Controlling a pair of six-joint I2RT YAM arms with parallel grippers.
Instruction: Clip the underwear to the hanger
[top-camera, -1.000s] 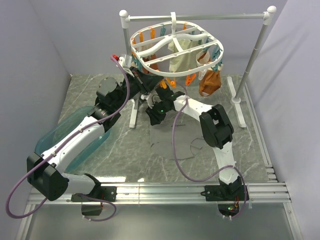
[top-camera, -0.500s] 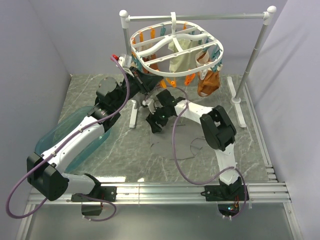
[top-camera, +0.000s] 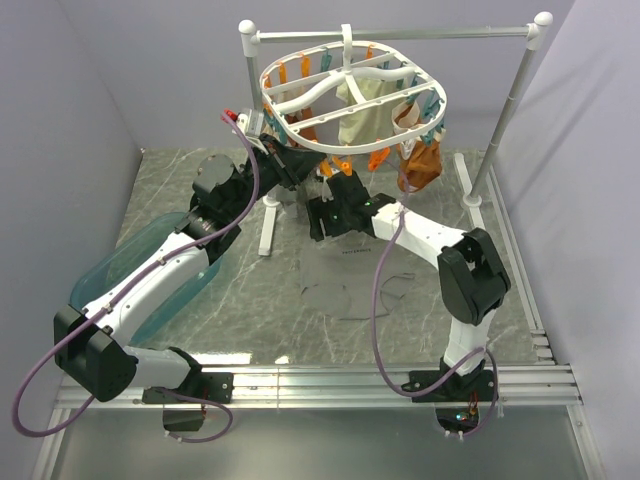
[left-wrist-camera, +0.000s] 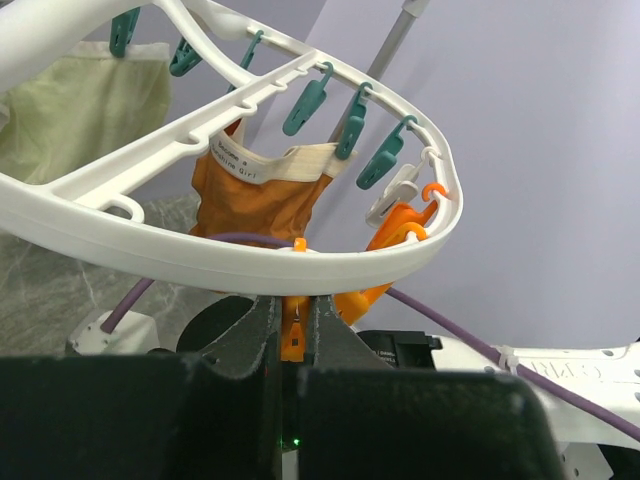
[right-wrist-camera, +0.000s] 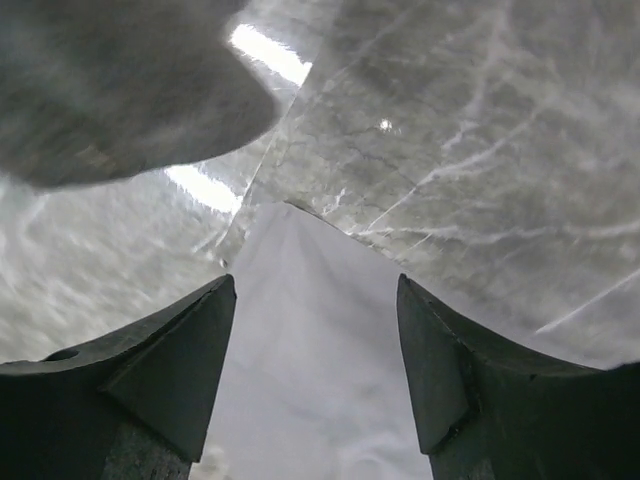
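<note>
Our left jaws pinch an orange peg under the hanger rim. The underwear lies flat on the bench, lower-centre, nearest our wide, empty right jaws.

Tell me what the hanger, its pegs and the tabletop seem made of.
The hanger: looks like moulded white plastic, smooth, faintly glossy. The pegs: likely plastic too, uniform teal and orange. The tabletop: grey, marble-veined, shiny; stone or printed laminate, cannot tell.
</note>
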